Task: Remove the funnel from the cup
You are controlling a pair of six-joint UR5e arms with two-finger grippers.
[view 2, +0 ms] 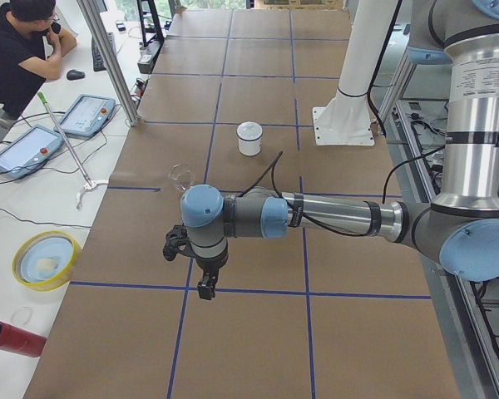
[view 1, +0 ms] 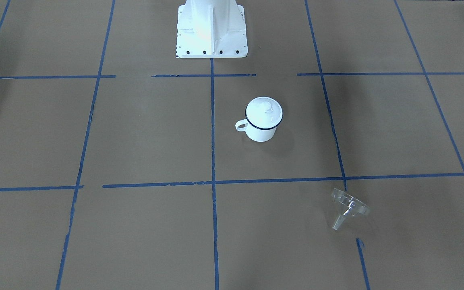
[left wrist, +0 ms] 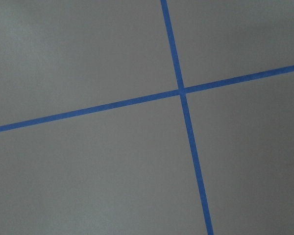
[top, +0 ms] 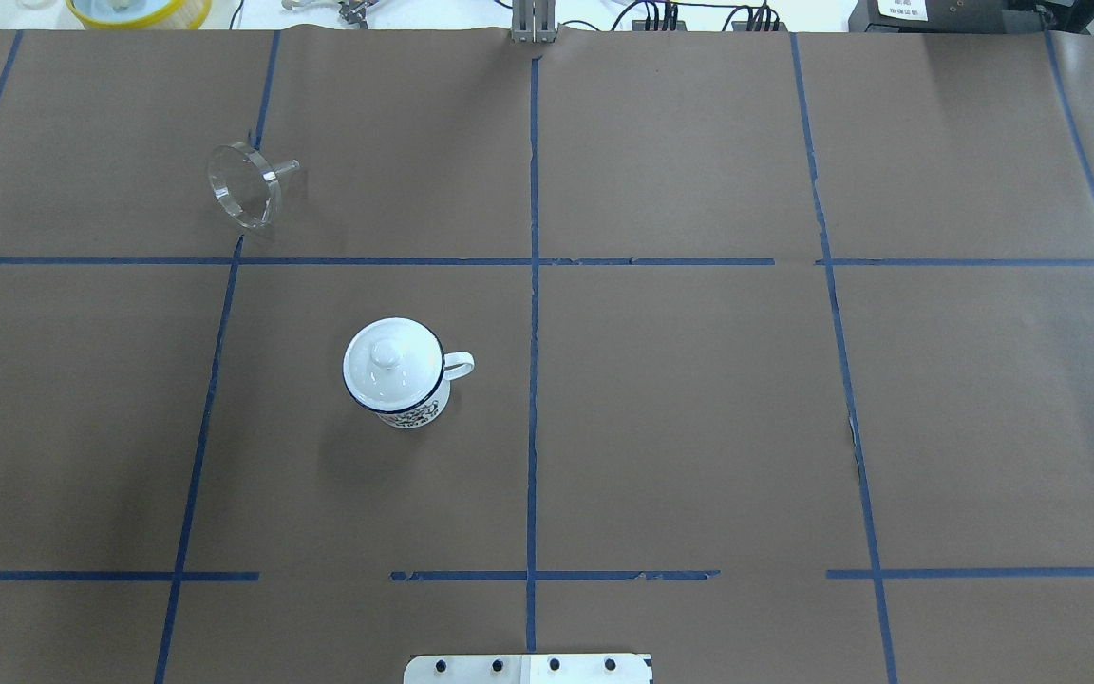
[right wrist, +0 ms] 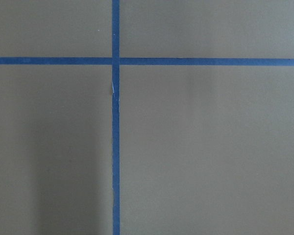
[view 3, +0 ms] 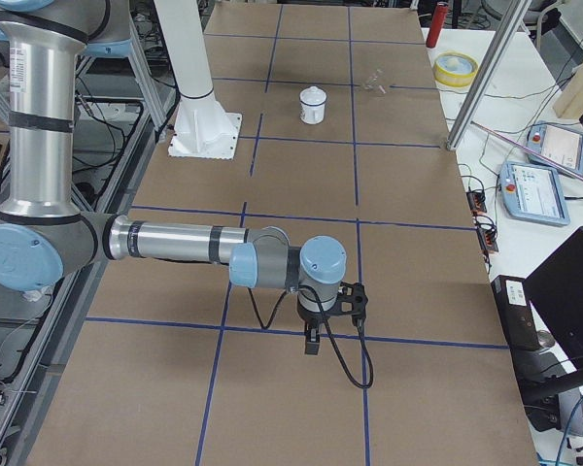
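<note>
The clear plastic funnel (view 1: pixel 349 207) lies on its side on the brown paper, apart from the cup; it also shows in the overhead view (top: pixel 245 185) at the far left. The white enamel cup (view 1: pixel 261 132) with a dark blue rim stands upright near the middle (top: pixel 414 410), with a round white knobbed lid (top: pixel 392 358) on it. My left gripper (view 2: pixel 206 287) shows only in the exterior left view and hangs over the table's left end, far from both. My right gripper (view 3: pixel 312 342) shows only in the exterior right view, over the right end. I cannot tell whether either is open or shut.
The white robot base (view 1: pixel 211 28) stands behind the cup. Blue tape lines grid the paper; both wrist views show only paper and tape. Off the left end are a yellow bowl (view 2: pixel 44 259), a red can (view 2: pixel 8 337), tablets and a seated person (view 2: pixel 21 46).
</note>
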